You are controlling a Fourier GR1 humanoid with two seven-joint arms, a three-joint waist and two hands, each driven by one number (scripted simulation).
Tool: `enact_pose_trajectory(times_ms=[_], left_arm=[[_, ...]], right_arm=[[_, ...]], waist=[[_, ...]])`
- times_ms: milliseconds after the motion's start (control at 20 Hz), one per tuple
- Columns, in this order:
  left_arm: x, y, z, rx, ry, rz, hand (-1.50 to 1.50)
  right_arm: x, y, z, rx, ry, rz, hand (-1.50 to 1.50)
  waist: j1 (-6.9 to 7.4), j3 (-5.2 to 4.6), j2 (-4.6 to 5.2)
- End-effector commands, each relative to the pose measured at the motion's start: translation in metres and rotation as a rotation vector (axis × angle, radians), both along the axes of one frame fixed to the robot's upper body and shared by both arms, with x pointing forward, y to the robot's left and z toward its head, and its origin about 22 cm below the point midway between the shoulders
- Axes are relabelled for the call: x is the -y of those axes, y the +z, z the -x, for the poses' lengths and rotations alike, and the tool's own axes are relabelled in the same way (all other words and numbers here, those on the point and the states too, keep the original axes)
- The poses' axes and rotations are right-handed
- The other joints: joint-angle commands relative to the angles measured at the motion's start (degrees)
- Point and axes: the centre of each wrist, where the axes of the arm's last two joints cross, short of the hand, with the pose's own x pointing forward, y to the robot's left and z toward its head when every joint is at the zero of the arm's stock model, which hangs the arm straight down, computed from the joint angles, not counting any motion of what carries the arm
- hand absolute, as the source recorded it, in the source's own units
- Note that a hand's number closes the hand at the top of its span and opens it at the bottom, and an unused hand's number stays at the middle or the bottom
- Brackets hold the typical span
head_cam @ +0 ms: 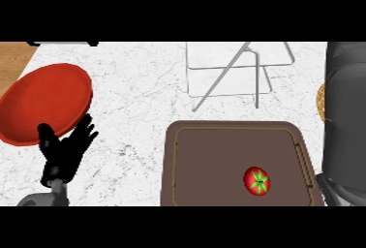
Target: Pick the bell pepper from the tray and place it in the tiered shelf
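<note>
We see the pepper (257, 181) lying loose on the tray (214, 160), toward its near right corner, so the pick has not begun. The shelf (239, 72) stands just beyond the tray, ready to receive it. Left of the tray, our left hand (66, 147) rests upright, fingers spread and empty, overlapping a red plate (43, 101). We cannot see our right hand.

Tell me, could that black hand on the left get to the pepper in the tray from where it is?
Probably yes, though not directly. The left hand rests open by the red plate, well away from the pepper. Bare counter lies between; only the tray rim must be crossed, and nothing covers the pepper.
</note>
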Motion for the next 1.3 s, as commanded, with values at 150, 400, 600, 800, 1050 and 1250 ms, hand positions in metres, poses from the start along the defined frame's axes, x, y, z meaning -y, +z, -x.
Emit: enact_pose_trajectory(times_ms=[150,400,600,800,1050,1250], left_arm=[[0.004,0.016,0.000,-0.032,-0.011,-0.005,0.00],[-0.015,-0.004,-0.005,-0.037,-0.002,0.003,0.00],[0.008,-0.009,-0.004,-0.042,-0.016,-0.006,0.00],[-0.014,-0.004,0.002,-0.032,-0.007,0.007,0.00],[0.001,-0.004,0.000,-0.030,-0.033,0.007,0.00],[-0.010,-0.010,-0.004,-0.033,-0.009,0.010,0.00]], right_arm=[[0.018,0.013,-0.045,-0.106,-0.011,0.077,1.50],[0.017,-0.008,-0.076,-0.090,-0.003,0.115,1.50],[0.007,-0.019,-0.089,-0.100,-0.009,0.152,1.50],[0.034,-0.036,-0.110,-0.106,-0.017,0.141,1.50],[0.024,-0.046,-0.128,-0.106,-0.015,0.143,1.50],[0.029,-0.069,-0.133,-0.058,0.010,0.137,1.50]], waist=[[0.52,-0.18,0.18],[0.52,-0.24,0.50],[0.41,-0.22,0.40],[0.50,-0.21,0.39],[0.81,-0.21,0.47],[0.49,-0.21,0.43]])
